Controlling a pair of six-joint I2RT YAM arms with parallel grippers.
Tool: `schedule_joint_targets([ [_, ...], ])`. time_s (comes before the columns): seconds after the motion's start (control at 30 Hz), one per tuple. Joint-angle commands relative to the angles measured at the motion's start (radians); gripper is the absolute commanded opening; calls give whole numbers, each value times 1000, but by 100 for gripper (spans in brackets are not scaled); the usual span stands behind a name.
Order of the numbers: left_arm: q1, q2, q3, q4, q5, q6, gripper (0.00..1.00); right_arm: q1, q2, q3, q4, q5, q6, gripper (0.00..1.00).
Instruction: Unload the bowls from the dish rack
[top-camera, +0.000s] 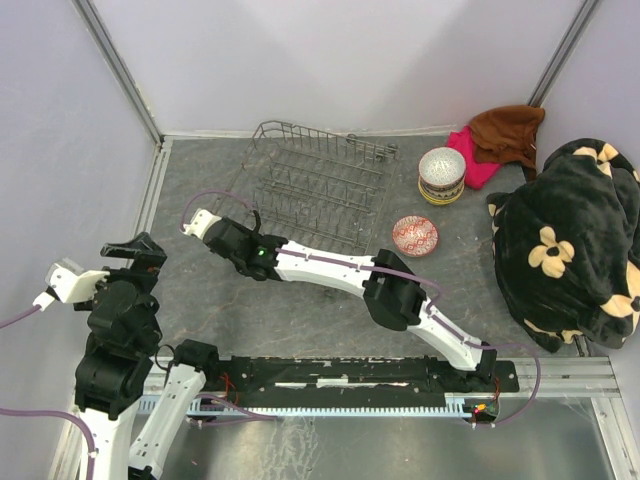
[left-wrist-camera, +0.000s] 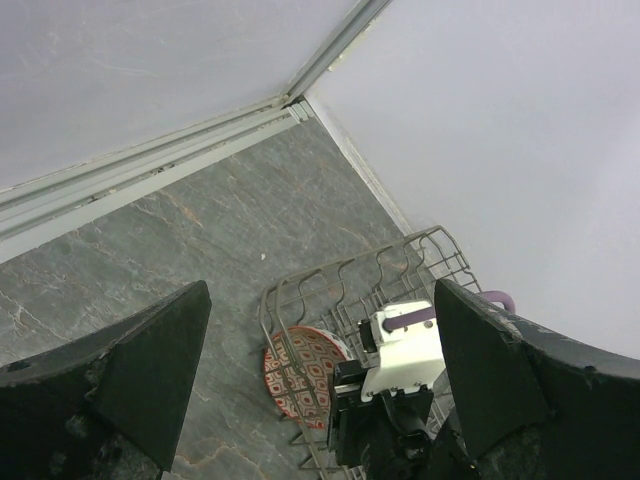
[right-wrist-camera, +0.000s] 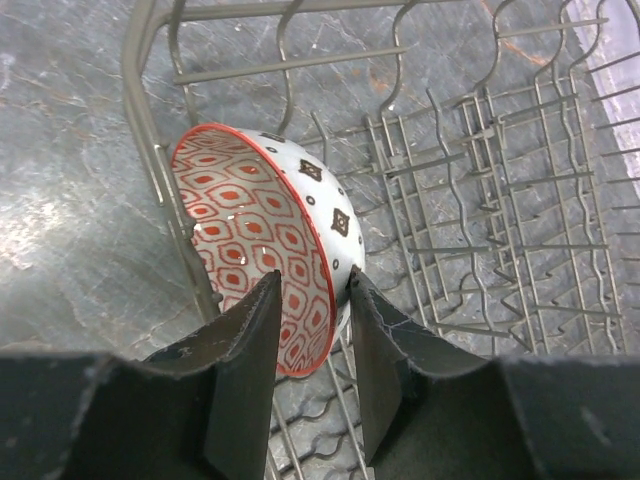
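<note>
Red-and-white patterned bowl (right-wrist-camera: 260, 230) stands on edge in the near-left corner of the wire dish rack (top-camera: 320, 185). Its rim sits between the right gripper (right-wrist-camera: 310, 278) fingers, one inside, one outside, half closed. Can't tell if they're pinching it. Left gripper (left-wrist-camera: 320, 290) gapes wide, empty, left of the rack. Count: one bowl racked, one red bowl (top-camera: 415, 236) just right of the rack, and a glossy round stack (top-camera: 441, 175) beyond.

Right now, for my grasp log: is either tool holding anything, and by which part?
Right tool straddles the rim of the red-patterned bowl, one finger inside, one outside; whether it's clamped can't be told. Left tool is open, empty.
</note>
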Motion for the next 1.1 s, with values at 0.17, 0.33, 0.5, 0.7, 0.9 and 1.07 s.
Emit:
schedule_joint_targets([
  [0.17,-4,-6,6,42,-33,11,99,6,38,63,29,96,-54,34],
  [0.33,-4,-2,0,49,-34,11,99,6,50,60,36,111,-59,24],
  [0.5,-4,1,-7,58,-32,14,99,8,52,49,60,144,-72,13],
  [0.7,-3,8,-11,71,-30,17,99,20,40,18,143,206,-125,1],
  [0.9,-3,15,-13,82,-30,22,99,32,-2,-24,237,266,-178,1],
  [1.07,-3,15,-15,87,-33,22,99,37,-53,-73,300,284,-196,1],
])
